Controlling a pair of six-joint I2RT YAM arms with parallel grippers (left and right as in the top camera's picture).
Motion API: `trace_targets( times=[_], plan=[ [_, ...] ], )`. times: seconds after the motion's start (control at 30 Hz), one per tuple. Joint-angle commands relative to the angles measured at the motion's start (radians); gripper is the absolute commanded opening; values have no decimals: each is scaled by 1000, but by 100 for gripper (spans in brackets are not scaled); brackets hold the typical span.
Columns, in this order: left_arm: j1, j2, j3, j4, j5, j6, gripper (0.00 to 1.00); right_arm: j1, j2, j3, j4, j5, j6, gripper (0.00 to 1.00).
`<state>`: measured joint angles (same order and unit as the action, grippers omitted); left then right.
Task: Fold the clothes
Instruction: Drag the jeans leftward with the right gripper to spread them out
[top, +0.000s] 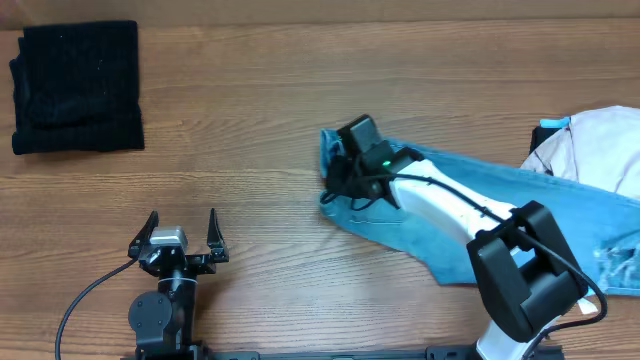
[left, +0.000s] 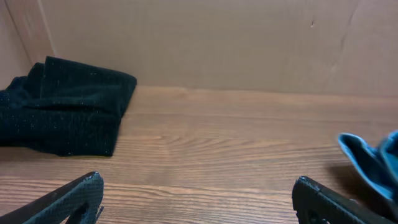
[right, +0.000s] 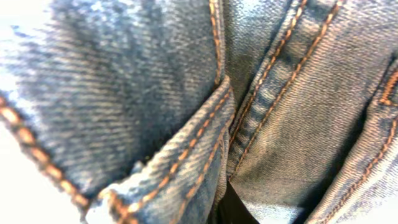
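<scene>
The light blue denim jeans (top: 560, 200) lie spread across the right of the table, with their left end bunched up. My right gripper (top: 345, 185) is down on that left end and looks shut on the denim. Its wrist view is filled with jeans fabric and orange seams (right: 124, 93), and only a dark sliver of finger (right: 233, 208) shows. My left gripper (top: 182, 228) is open and empty at the front left, its fingers apart over bare wood (left: 199, 193). A blue corner of the jeans (left: 373, 163) shows at the right edge of the left wrist view.
A folded black garment (top: 78, 88) lies at the back left and also shows in the left wrist view (left: 68, 109). A beige garment (top: 600, 145) lies behind the jeans at the far right edge. The right arm's base (top: 525, 275) stands at the front right.
</scene>
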<state>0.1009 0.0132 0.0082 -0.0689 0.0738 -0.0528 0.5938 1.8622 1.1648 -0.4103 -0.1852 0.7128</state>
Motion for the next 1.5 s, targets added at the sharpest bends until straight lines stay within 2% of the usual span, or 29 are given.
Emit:
trace_targets(
  times=[0.0,0.2,0.43,0.7,0.73,0.77,0.83,0.93,1.0,1.17,1.23,1.3,1.4,1.47],
  plan=[
    [8,-9,-3,-2,3,-7,100,88,3,30,121,-71,132,4],
    [8,-9,-3,-2,3,-7,100,182,3,30,313,-108,198,4],
    [8,-9,-3,-2,3,-7,100,204,3,31,482,-129,267,4],
    [8,-9,-3,-2,3,-7,100,288,3,127,509,-178,279,6],
    [8,-9,-3,-2,3,-7,100,288,3,127,498,-158,279,20],
    [8,-9,-3,-2,3,-7,100,286,3,127,472,-129,279,42],
    [8,-9,-3,-2,3,-7,100,267,3,127,411,-100,253,73],
    [8,-9,-3,-2,3,-7,100,226,3,127,341,-100,219,93],
    [8,-9,-3,-2,3,-7,100,193,3,127,247,-54,171,99],
    [8,-9,-3,-2,3,-7,100,-16,-27,127,-65,-39,136,100],
    [8,-9,-3,-2,3,-7,100,-92,-68,127,-159,-29,74,100],
    [8,-9,-3,-2,3,-7,100,-162,-126,127,-259,31,24,100],
    [8,-9,-3,5,8,-16,100,-234,-238,127,-446,225,-15,100],
    [8,-9,-3,26,43,-67,100,-259,-293,127,-557,256,-14,100]
  ],
)
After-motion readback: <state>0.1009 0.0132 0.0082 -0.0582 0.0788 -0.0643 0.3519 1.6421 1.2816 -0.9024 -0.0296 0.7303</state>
